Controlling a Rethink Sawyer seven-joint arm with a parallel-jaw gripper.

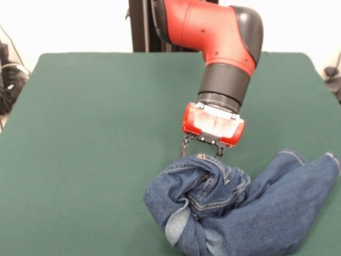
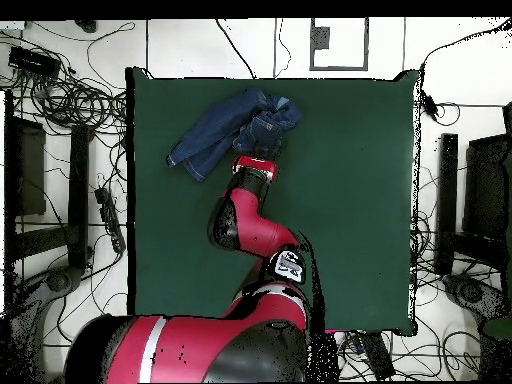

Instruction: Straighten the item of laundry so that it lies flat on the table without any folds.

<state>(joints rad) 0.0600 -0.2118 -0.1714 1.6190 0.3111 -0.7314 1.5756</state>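
Note:
The small blue denim jeans (image 1: 256, 208) lie crumpled on the green table (image 1: 96, 133), near its front right corner in the front view. The waist end is bunched into folds on the left and a leg stretches right. My gripper (image 1: 201, 153) slants down over the bunched waist. Its two fingers stand apart, with their tips at the top edge of the denim. In the overhead view the jeans (image 2: 228, 130) lie near the table's (image 2: 350, 200) top edge, with the gripper (image 2: 257, 153) just below their right end.
The arm (image 2: 245, 225) reaches across the table's middle from the base. Cables (image 2: 70, 100) and black equipment (image 2: 30, 165) lie on the floor around the table. The jeans run close to the table's edge.

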